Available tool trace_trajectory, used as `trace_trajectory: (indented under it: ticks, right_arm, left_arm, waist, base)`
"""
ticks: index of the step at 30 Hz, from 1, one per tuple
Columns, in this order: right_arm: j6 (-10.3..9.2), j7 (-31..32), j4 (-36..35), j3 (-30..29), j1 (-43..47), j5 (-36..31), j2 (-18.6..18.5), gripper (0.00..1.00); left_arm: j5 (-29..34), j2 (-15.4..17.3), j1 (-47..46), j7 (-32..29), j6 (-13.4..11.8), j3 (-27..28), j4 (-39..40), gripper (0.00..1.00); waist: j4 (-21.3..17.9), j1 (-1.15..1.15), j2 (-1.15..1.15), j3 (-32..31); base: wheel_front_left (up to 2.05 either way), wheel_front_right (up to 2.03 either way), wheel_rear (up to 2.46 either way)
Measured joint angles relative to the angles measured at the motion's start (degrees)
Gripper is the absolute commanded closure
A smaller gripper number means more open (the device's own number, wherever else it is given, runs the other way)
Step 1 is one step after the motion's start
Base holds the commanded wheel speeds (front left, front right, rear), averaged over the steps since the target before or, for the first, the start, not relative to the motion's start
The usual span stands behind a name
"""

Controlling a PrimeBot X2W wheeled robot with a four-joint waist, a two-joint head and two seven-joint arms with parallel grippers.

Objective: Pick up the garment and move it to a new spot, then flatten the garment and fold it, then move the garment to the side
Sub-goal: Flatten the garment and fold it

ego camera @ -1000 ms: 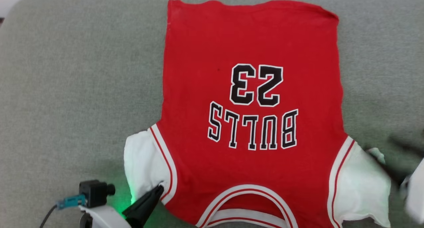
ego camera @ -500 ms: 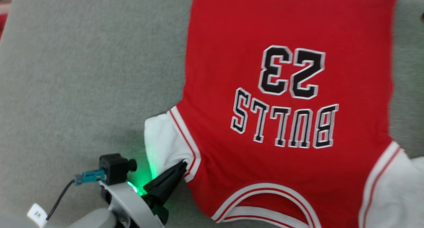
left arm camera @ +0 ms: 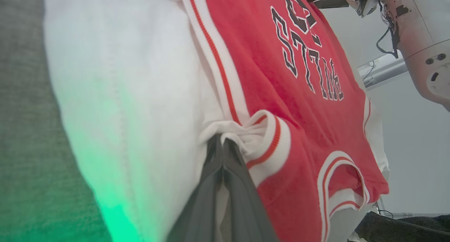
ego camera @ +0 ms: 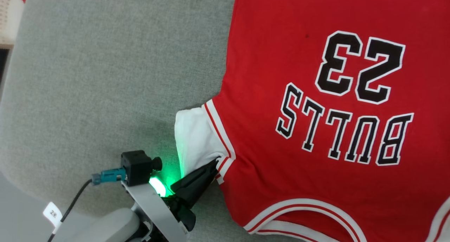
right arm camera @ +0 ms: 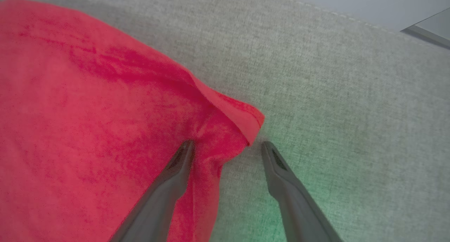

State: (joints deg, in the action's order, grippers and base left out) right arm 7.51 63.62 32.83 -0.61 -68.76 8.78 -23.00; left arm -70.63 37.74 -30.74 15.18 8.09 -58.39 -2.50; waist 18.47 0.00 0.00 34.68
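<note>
The garment [ego camera: 316, 94], a red jersey with black "23" and "BULLS" lettering, lies flat on the grey cushion, neck toward me. My left gripper [ego camera: 215, 162] is shut on the striped trim where the white sleeve [ego camera: 195, 136] meets the red body. In the left wrist view its fingers [left arm camera: 221, 154] pinch that bunched trim of the garment [left arm camera: 281, 80]. In the right wrist view my right gripper [right arm camera: 226, 145] is open, straddling a folded-up corner of the garment's [right arm camera: 88, 105] hem, one finger on the red cloth and the other on the cushion.
The grey fabric cushion [ego camera: 105, 77] stretches wide to the left of the jersey, its rounded edge at the lower left. In the left wrist view the robot's pale right arm with cables reaches to the jersey's hem.
The head camera has swung, shifting the whole picture right. My left gripper keeps its pinch on the sleeve trim. The right sleeve has left the view.
</note>
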Motion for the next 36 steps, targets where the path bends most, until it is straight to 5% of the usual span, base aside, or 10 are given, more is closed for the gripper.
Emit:
trace_trajectory:
  ticks: [2, 3, 4, 5, 13, 18, 28, 36]
  right_arm:
    - [-0.01, 0.01, 1.04, -0.46, -1.18, -0.22, -0.01, 0.0]
    - [-0.02, 0.21, 1.42, -0.6, -1.58, -0.29, 0.12, 0.08]
    - [-0.05, 0.41, 1.71, -0.56, -1.94, -0.29, 0.18, 0.65]
    - [-0.05, 0.42, 1.89, -0.4, -2.21, -0.27, 0.23, 1.0]
    - [-0.04, -5.28, 3.12, -0.6, -0.83, 2.44, 1.25, 1.0]
    - [-0.04, -6.32, -0.63, 4.34, 4.6, 8.72, -1.41, 1.0]
    - [-0.03, -1.46, -23.32, 7.02, 29.01, 25.01, -11.44, 1.0]
    - [-0.03, 1.8, -41.3, -0.2, 53.82, 27.92, -10.46, 1.0]
  left_arm:
    - [-0.07, -0.01, -0.41, 0.07, 0.04, -0.23, 0.12, 1.0]
    - [-0.09, 0.0, -0.52, 0.16, 0.07, -0.33, 0.18, 1.0]
    - [-0.14, 0.03, -0.59, 0.23, 0.08, -0.43, 0.21, 1.0]
    - [-0.21, 0.08, -0.63, 0.23, 0.08, -0.53, 0.22, 1.0]
    - [-0.86, -0.4, 0.14, 0.14, 0.0, 0.65, -0.43, 1.0]
    - [-0.89, -0.36, 2.89, -0.01, -0.15, 3.44, -1.74, 1.0]
    - [0.18, 1.93, 10.15, -0.04, -0.54, 9.47, -2.89, 1.0]
    - [1.68, 2.98, 14.39, -0.04, -0.54, 12.88, -2.12, 1.0]
  waist:
    - [0.42, 0.0, 0.0, 0.63]
    - [0.54, 0.0, 0.0, 0.88]
    - [0.59, 0.0, 0.0, 1.05]
    - [0.54, 0.0, 0.0, 1.1]
    - [-0.29, 0.0, 0.0, -0.44]
    - [-1.36, 0.0, 0.0, -3.05]
    - [-4.54, 0.0, 0.0, -10.38]
    - [-8.54, 0.0, 0.0, -14.74]
  base:
    - [0.0, 0.0, 0.0]
    - [0.0, 0.0, 0.0]
    - [0.0, 0.0, 0.0]
    - [0.0, 0.0, 0.0]
    - [0.0, 0.0, 0.0]
    - [0.0, 0.0, 0.0]
    - [0.0, 0.0, 0.0]
    - [0.0, 0.0, 0.0]
